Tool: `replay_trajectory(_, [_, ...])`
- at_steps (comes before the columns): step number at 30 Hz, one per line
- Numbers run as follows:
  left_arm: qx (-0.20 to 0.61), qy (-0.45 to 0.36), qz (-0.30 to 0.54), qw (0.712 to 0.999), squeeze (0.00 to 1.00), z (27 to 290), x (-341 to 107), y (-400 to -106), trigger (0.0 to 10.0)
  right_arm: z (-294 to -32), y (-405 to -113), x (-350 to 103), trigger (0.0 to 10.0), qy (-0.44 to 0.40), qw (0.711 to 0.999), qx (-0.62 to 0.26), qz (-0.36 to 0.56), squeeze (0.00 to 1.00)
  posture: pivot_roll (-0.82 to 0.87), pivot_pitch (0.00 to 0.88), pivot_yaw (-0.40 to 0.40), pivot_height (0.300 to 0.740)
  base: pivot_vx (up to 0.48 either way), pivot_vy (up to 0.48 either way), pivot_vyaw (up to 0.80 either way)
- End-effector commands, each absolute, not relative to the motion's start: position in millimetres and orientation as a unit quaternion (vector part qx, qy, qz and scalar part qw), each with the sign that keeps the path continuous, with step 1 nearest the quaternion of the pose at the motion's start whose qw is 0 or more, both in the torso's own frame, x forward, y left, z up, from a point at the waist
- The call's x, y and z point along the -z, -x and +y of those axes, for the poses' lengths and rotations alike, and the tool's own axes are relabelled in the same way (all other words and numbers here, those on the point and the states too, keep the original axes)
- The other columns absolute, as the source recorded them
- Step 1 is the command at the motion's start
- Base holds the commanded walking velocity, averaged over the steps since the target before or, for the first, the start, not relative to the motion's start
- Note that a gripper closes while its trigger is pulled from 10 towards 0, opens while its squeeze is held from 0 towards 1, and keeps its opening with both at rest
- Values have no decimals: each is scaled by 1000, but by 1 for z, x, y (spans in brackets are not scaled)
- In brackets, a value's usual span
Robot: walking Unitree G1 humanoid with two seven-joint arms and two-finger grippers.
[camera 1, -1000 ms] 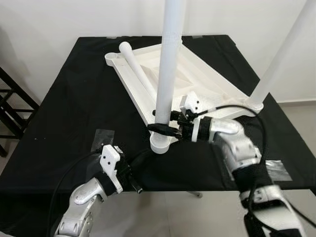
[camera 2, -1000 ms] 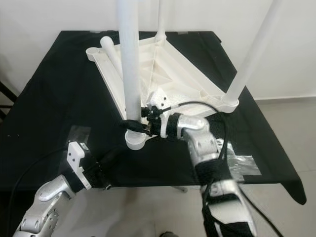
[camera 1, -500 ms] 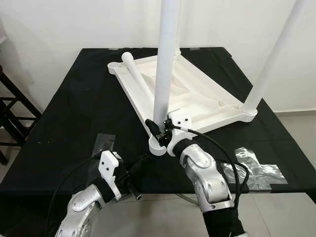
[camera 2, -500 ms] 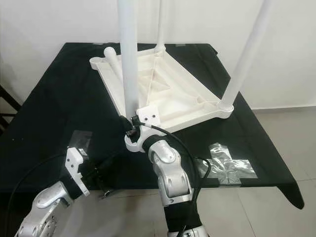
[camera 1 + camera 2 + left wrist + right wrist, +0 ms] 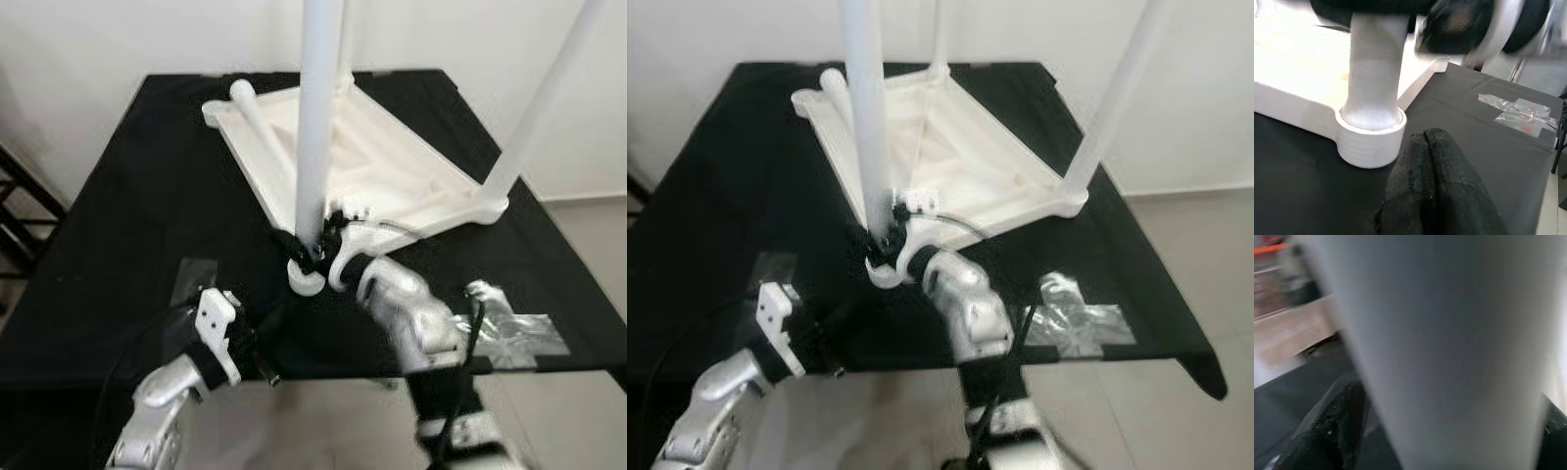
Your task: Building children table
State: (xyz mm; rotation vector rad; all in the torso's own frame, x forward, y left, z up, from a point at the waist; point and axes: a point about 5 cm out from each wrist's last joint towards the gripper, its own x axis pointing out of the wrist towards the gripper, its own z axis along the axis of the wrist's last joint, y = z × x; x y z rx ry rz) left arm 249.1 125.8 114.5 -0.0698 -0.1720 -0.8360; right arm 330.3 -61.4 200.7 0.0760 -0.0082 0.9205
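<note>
White tabletop (image 5: 392, 166) lies upside down on black-draped table (image 5: 127, 225) so legs go in from above; right gripper (image 5: 312, 245) clamps near leg (image 5: 315, 127) low by its corner socket (image 5: 304, 278), likely to seat it, while left gripper (image 5: 1425, 181), fingers together, waits just beside.
</note>
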Motion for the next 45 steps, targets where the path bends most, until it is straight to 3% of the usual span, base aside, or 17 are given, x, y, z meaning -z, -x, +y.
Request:
replay_trajectory(1, [407, 31, -72, 910, 0, 127, -109, -247, 10000, -58, -325, -200, 10000, -34, 865, -500, 2, 0, 47, 115, -15, 740, 0, 0, 0])
replay_trajectory(4, [406, 31, -72, 910, 0, 126, -109, -247, 10000, -63, -322, -204, 10000, 4, 824, -566, -9, 0, 52, 112, -15, 740, 0, 0, 0])
replay_trajectory(6, [406, 31, -72, 910, 0, 126, -109, -247, 10000, -63, -322, -204, 10000, 4, 824, -566, -9, 0, 52, 112, -15, 740, 0, 0, 0])
replay_trajectory(8, [406, 31, -72, 910, 0, 126, -108, -247, 10000, -70, -323, -205, 10000, 18, 796, -604, -11, 0, 52, 110, -14, 740, 0, 0, 0])
replay_trajectory(10, [406, 31, -72, 910, 0, 126, -108, -247, 10000, -70, -323, -205, 10000, 18, 796, -604, -11, 0, 52, 110, -14, 740, 0, 0, 0])
replay_trajectory(11, [407, 31, -71, 910, 0, 126, -108, -247, 10000, -73, -326, -204, 0, 17, 790, -613, -7, 0, 52, 110, -14, 740, 0, 0, 0])
replay_trajectory(19, [406, 30, -71, 910, 0, 126, -109, -247, 10000, -79, -332, -194, 0, 3, 792, -610, 10, 0, 56, 114, -11, 740, 0, 0, 0])
replay_trajectory(25, [408, 31, -71, 910, 0, 127, -109, -247, 10000, -81, -332, -183, 0, 12, 834, -552, 22, 0, 49, 117, -9, 740, 0, 0, 0])
replay_trajectory(27, [407, 31, -72, 910, 0, 127, -110, -247, 10000, -74, -328, -162, 0, 0, 884, -464, 59, 0, 46, 124, -14, 740, 0, 0, 0])
replay_trajectory(28, [407, 31, -72, 910, 0, 127, -110, -247, 10000, -74, -328, -162, 0, 0, 884, -464, 59, 0, 46, 124, -14, 740, 0, 0, 0])
replay_trajectory(29, [406, 31, -73, 911, 0, 128, -110, -247, 10000, -76, -327, -144, 0, -16, 955, -282, 89, 0, 46, 131, -12, 740, 0, 0, 0])
replay_trajectory(31, [406, 31, -73, 911, 0, 128, -110, -247, 10000, -76, -327, -144, 0, -16, 955, -282, 89, 0, 46, 131, -12, 740, 0, 0, 0])
replay_trajectory(33, [405, 30, -73, 911, 0, 129, -111, -247, 10000, -77, -314, -135, 0, -24, 977, -189, 98, 0, 49, 132, -8, 740, 0, 0, 0])
replay_trajectory(40, [408, 30, -71, 910, 0, 130, -110, -247, 10000, -70, -315, -145, 0, -25, 976, -203, 75, 0, 43, 126, -3, 740, 0, 0, 0])
replay_trajectory(41, [409, 30, -70, 909, 0, 130, -110, -247, 10000, -70, -320, -149, 9922, -24, 975, -209, 72, 0, 44, 126, -3, 740, 0, 0, 0])
replay_trajectory(45, [407, 29, -71, 910, 0, 130, -110, -247, 10000, -67, -324, -159, 10000, -38, 974, -217, 59, 0, 46, 126, -6, 740, 0, 0, 0])
